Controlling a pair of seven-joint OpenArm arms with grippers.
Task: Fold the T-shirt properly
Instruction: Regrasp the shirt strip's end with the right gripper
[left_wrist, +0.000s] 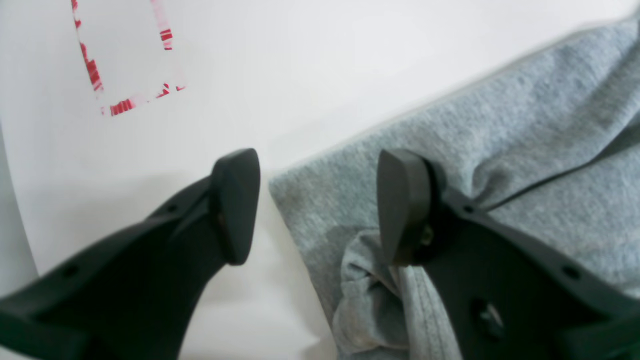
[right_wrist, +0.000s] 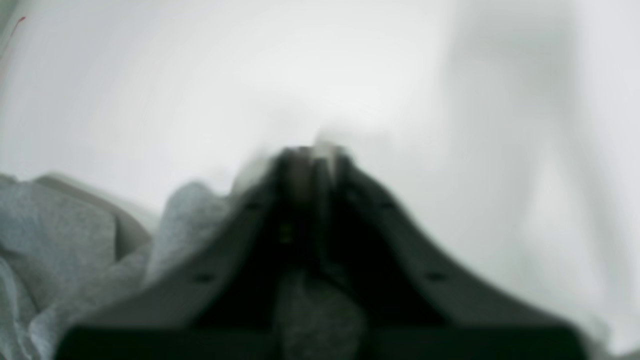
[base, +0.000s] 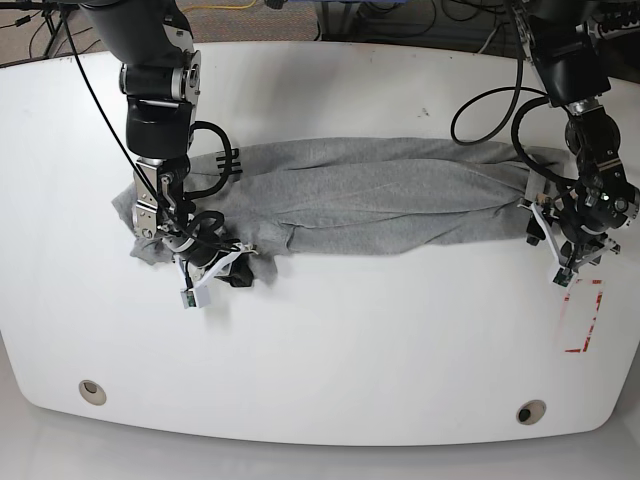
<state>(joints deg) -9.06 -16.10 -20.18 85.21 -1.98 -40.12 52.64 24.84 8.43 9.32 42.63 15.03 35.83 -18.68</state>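
The grey T-shirt (base: 380, 205) lies as a long wrinkled band across the white table (base: 350, 350). In the base view my right gripper (base: 238, 274) is at the band's lower left end. The blurred right wrist view shows that gripper (right_wrist: 311, 152) shut, with grey cloth (right_wrist: 190, 215) bunched against its fingers and more cloth between them. My left gripper (base: 566, 268) is at the band's right end. In its wrist view this gripper (left_wrist: 320, 207) stands open. One finger (left_wrist: 402, 205) is over the T-shirt (left_wrist: 500, 150) corner, the other (left_wrist: 235, 205) over bare table.
A rectangle of red tape marks (base: 585, 320) lies on the table just in front of my left gripper, also seen as red marks (left_wrist: 125, 102) in the left wrist view. Two round holes (base: 92, 390) (base: 531, 411) sit near the front edge. Cables (base: 480, 105) trail at the back.
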